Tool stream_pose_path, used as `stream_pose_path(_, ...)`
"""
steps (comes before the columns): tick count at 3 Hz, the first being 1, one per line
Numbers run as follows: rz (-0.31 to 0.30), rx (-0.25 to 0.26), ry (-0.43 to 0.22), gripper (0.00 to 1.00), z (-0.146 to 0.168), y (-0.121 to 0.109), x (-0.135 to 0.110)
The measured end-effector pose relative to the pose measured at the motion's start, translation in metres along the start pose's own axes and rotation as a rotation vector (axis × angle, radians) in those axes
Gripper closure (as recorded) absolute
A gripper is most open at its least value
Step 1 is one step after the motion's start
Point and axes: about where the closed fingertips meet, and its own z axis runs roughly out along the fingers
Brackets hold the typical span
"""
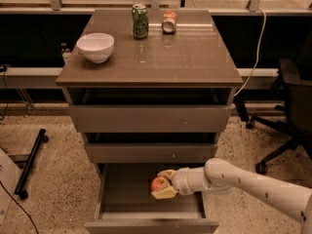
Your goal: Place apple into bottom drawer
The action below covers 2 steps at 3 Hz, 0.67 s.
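The bottom drawer (122,194) is pulled out, the lowest of three in the grey-brown cabinet. My white arm reaches in from the right. My gripper (163,184) is over the drawer's middle, shut on the red-orange apple (158,183), with one finger above it and one below. The apple is inside the drawer's outline, close to its flat bottom; whether it touches the bottom I cannot tell.
On the cabinet top (195,57) stand a white bowl (95,47), a green can (140,21) and a red-and-white can (169,21) lying on its side. An office chair (292,106) stands at the right. A black bar (30,162) lies on the floor at the left.
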Motion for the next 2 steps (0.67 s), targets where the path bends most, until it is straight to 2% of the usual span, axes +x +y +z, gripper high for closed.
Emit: stream_pose_path(2,0.024,0.113,0.022,1.00,0.017,-0.034,0.032)
